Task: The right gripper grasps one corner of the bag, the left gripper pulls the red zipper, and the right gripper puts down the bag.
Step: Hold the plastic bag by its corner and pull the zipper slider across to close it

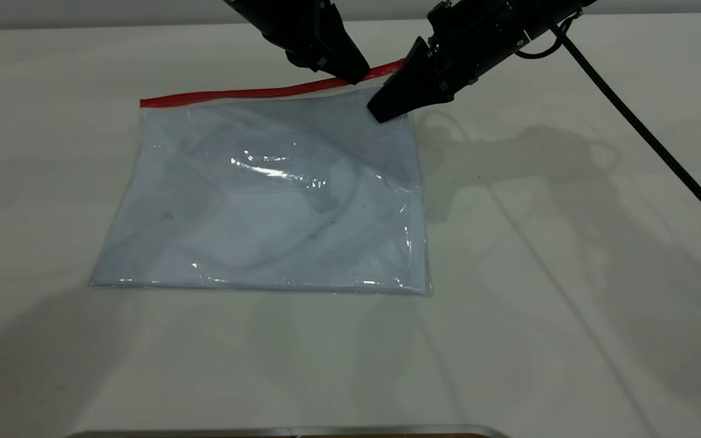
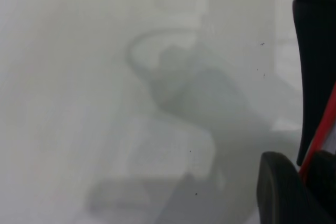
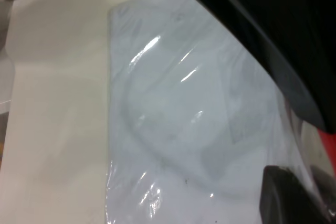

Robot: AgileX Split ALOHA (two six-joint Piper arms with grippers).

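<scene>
Item: the bag [image 1: 271,194], flat clear plastic pouch with pale sheets inside, lying on the white table [image 1: 569,274]. Light, limp, slippery.

Hold: the right gripper [image 1: 381,112], jaws apparently pinching its far corner; the left gripper [image 1: 356,76], jaws closed on the red zipper [image 1: 247,93].

Bright, even overhead light washes the white table [image 1: 569,340], throwing soft, layered shadows of both arms across it toward the camera. Sharp white glare streaks the clear bag [image 1: 265,201] near its middle and along its creased edges. The left wrist view is hazy and low in contrast; nearby black fingers [image 3: 294,198] blur in the right wrist view.
</scene>
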